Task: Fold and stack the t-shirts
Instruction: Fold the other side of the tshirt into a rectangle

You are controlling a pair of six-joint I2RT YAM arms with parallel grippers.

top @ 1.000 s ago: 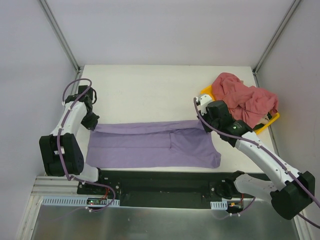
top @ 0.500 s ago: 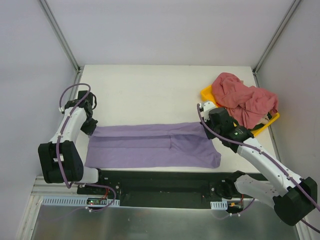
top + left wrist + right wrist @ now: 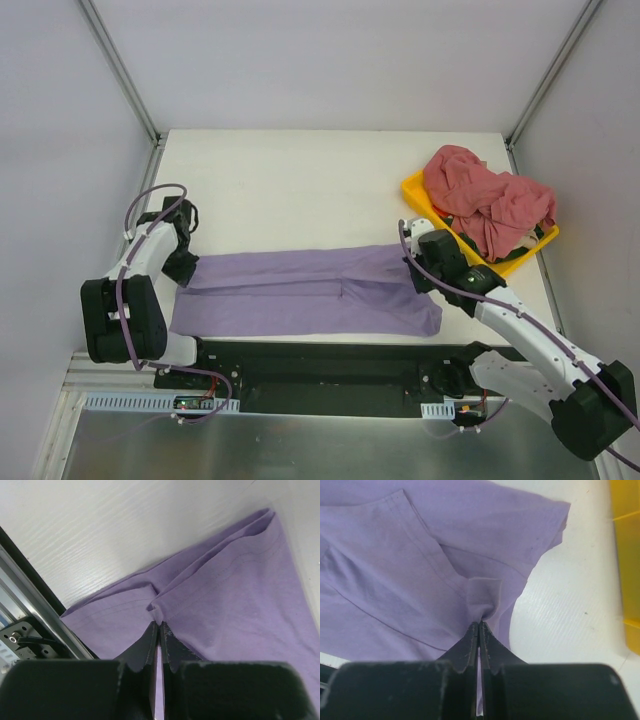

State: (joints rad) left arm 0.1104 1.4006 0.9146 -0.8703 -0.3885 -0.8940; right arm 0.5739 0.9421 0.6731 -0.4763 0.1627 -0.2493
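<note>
Since the frame one second earlier, both grippers have travelled toward 6 o'clock. They have drawn the far hem of the lavender t-shirt [image 3: 300,295] with them, and the cloth band is now narrower.

Left gripper [image 3: 159,626]: the jaws are pressed together on a pinch of lavender cloth. The pinch is at the shirt's 9 o'clock end, on the far corner. Creases run out from the pinch across the fabric.

Right gripper [image 3: 479,624]: the jaws are closed on a small bunched tuft of the same shirt. The tuft is at the 3 o'clock end, near the sleeve seam.

The lavender t-shirt lies flat as a long strip across the 6 o'clock part of the table [image 3: 300,190]. Its near hem lies just beside the table's near edge.

The pink-red t-shirts [image 3: 485,200] form a crumpled heap at 2 o'clock. The heap rests in the yellow tray [image 3: 415,190] and spills over its far rim. The tray and heap are apart from the lavender shirt.
</note>
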